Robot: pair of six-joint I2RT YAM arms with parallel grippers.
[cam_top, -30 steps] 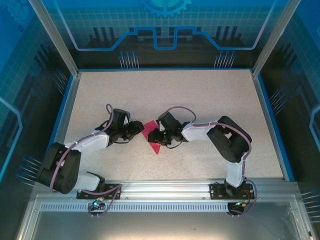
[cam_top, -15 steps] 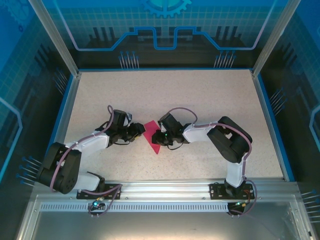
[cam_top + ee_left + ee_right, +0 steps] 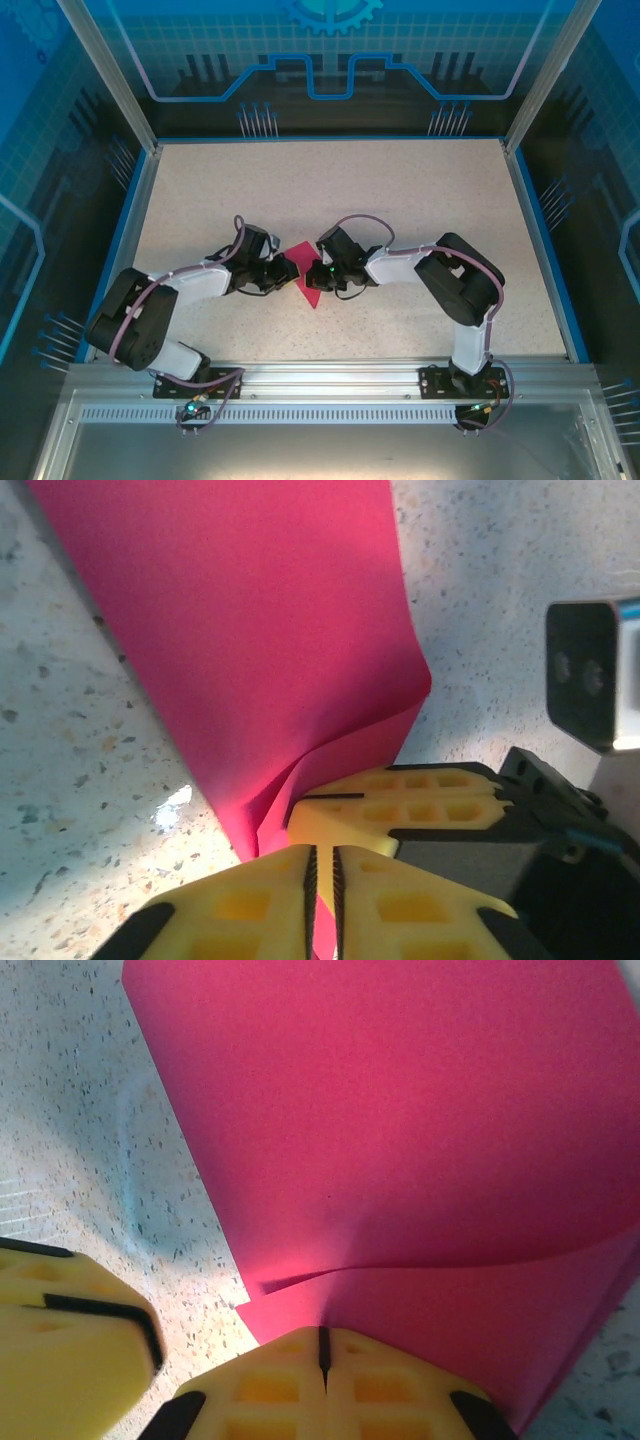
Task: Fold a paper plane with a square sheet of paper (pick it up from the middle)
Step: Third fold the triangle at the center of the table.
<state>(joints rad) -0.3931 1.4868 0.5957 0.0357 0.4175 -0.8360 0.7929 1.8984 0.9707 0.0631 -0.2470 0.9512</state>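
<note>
Since a second ago the left arm [image 3: 190,285] has swung inward, its elbow drawn nearer the middle of the worktop [image 3: 400,190] and its tip brought up against the magenta paper, while the right arm [image 3: 440,265] has hardly shifted; both sets of fingers, standing apart then, have drawn together. The square sheet of paper [image 3: 303,256] sits near the centre of the worktop, between the two arm tips, and from above it reads as a narrow slanted shape rather than a flat square. The right wrist view shows the sheet [image 3: 400,1110] bent over on itself, one layer curling above another with a soft edge between them; the left wrist view shows it [image 3: 260,630] puckered where it meets the fingers. The left tool [image 3: 322,890] is nearly shut, a sliver of pink visible beyond the slit between its yellow pads; the right tool [image 3: 322,1355] is clenched, the lower layer of paper running into its closed fingers; seen from above, the left tool [image 3: 287,271] and right tool [image 3: 318,272] face each other, almost touching. By my reckoning the task is at an early stage: the sheet is gripped at its middle and a first bend is started; no crisp crease, pointed nose or wings appear, so nearly all the folding into a paper plane remains.
</note>
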